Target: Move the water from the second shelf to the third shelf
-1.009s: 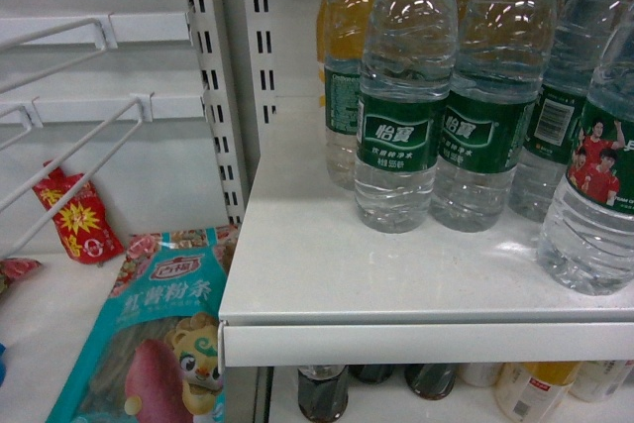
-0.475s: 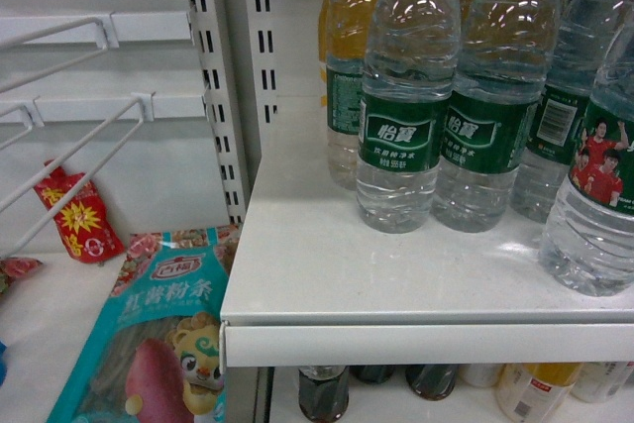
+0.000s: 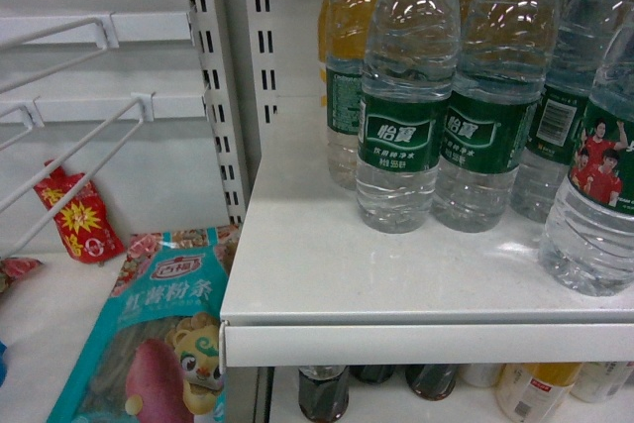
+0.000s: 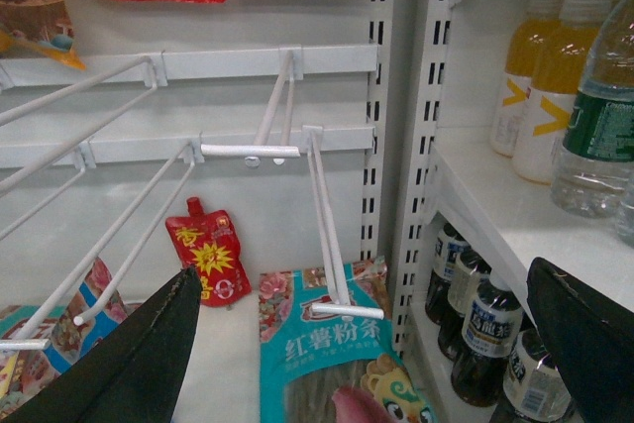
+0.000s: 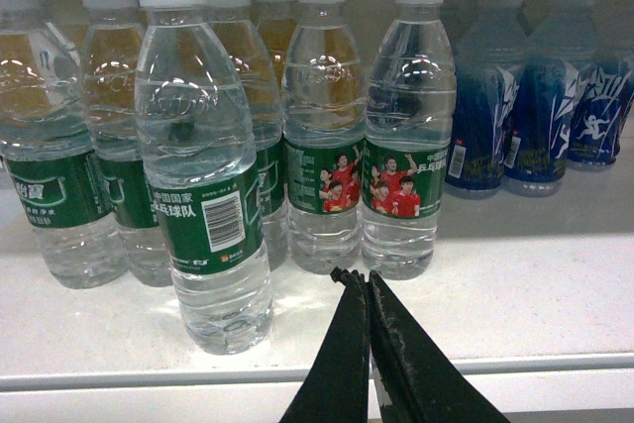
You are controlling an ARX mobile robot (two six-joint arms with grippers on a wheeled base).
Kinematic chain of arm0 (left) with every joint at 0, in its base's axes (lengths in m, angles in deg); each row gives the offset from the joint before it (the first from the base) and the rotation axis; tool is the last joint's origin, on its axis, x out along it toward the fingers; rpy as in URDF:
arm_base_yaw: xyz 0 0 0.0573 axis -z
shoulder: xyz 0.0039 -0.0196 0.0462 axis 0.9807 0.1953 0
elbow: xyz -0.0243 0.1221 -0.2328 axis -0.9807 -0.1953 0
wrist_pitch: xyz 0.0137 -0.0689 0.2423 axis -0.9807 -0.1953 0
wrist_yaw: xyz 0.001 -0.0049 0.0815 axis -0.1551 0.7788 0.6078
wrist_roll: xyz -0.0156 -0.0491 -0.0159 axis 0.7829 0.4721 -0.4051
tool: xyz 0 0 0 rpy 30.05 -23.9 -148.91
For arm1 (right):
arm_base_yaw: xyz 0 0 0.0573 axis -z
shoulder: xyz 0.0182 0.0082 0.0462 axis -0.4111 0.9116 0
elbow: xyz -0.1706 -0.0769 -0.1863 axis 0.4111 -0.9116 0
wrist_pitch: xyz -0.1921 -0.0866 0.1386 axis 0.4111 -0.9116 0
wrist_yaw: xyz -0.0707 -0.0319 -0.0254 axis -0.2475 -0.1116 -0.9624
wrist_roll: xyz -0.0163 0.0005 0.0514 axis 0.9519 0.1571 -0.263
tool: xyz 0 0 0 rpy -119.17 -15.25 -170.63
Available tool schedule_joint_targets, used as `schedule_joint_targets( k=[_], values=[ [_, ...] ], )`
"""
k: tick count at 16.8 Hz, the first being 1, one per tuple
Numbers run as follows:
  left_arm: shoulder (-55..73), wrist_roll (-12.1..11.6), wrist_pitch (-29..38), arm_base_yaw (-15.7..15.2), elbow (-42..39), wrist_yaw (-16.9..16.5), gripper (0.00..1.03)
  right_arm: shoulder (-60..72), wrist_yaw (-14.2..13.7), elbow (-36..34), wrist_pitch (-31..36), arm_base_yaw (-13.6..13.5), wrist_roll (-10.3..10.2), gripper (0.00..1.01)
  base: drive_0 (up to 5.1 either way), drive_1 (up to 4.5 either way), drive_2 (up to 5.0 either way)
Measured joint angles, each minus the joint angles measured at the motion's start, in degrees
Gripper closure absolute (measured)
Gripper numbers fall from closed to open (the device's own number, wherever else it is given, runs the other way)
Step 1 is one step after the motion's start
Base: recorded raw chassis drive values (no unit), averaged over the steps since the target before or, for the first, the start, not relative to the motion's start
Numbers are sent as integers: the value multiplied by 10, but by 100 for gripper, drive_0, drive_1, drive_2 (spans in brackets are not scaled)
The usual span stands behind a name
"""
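Note:
Several water bottles with green labels stand on a white shelf (image 3: 396, 284); the nearest in the head view is at the right edge (image 3: 599, 175). Neither gripper shows in the head view. In the right wrist view, one water bottle (image 5: 203, 205) stands closest to the shelf's front edge, with several more (image 5: 404, 175) behind it. My right gripper (image 5: 359, 279) is shut and empty, its tips just over the shelf edge, right of that front bottle. My left gripper (image 4: 367, 272) is wide open and holds nothing, facing the hook bay left of the shelves.
Orange juice bottles (image 4: 540, 76) stand at the back left of the water shelf, blue-labelled bottles (image 5: 525, 106) to the right. Dark bottles (image 4: 480, 329) stand at the left of the shelf below. White wire hooks (image 4: 327, 225), a teal snack packet (image 3: 158, 334) and a red pouch (image 3: 74, 215) occupy the left bay.

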State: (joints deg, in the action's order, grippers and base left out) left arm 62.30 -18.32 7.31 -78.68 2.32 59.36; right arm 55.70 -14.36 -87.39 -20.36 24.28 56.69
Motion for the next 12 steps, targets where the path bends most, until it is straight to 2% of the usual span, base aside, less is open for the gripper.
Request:
schedule_joint_targets(
  k=[1, 3, 8, 9, 12],
  values=[
    [0, 0, 0, 0, 0, 0, 5, -8, 0, 0, -8, 0, 0, 99, 0, 0, 0],
    [0, 0, 0, 0, 0, 1, 5, -96, 0, 0, -115, 0, 0, 99, 0, 0, 0],
    [0, 0, 0, 0, 0, 0, 5, -106, 0, 0, -112, 0, 0, 99, 0, 0, 0],
    [0, 0, 0, 0, 0, 0, 5, -106, 0, 0, -112, 0, 0, 91, 0, 0, 0],
    [0, 0, 0, 0, 0, 0, 5, -106, 0, 0, -112, 0, 0, 54, 0, 0, 0]
  ],
)
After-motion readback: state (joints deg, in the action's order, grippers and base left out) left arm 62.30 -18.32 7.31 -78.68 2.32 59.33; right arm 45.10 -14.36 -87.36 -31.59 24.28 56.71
